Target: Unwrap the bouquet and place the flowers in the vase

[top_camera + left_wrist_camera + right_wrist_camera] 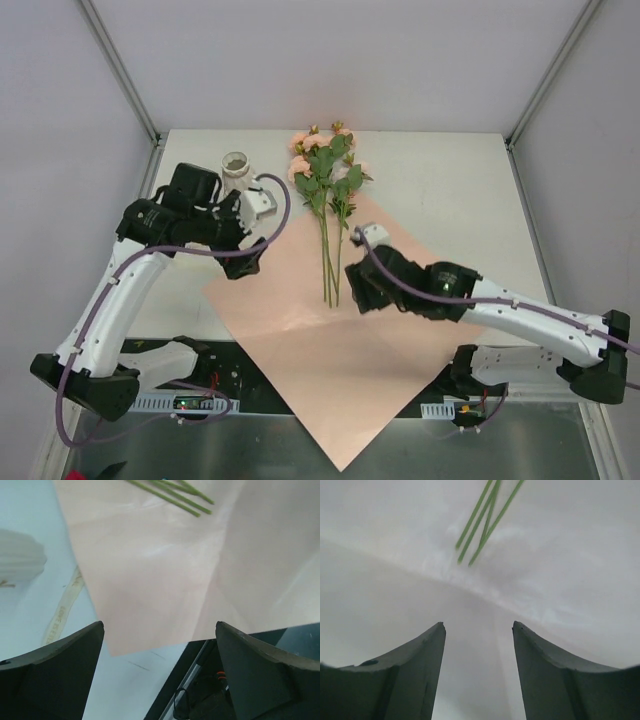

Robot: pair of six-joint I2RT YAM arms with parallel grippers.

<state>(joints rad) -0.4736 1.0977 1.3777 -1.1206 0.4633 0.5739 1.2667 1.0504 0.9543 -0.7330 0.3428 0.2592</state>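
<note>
Bouquet already undone, its parts spread across the counter [450,180].

Pink paper [330,380]: opened out flat as a diamond in the middle of the counter, creased, with its near corner hanging past the near edge between the two arm bases.

Flowers [325,175]: loose, lying in one bunch, not in the vase. Blooms and leaves on bare counter toward the middle of the far edge; thin green stems running back toward the near edge, with the cut ends resting on the far part of the paper.

Vase [235,166]: upright near the far-left corner, mouth up, off the paper and apart from the flowers.

Cream ribbon [61,616]: loose on bare counter just beside the paper's left edge, between paper and vase in the left wrist view.

Left tool [160,625]: fingers spread wide, nothing between them, hanging above the left corner of the paper, close to the vase.

Right tool [479,625]: fingers apart, gripping nothing, pointed down at the paper just short of the cut stem ends, not touching them.
</note>
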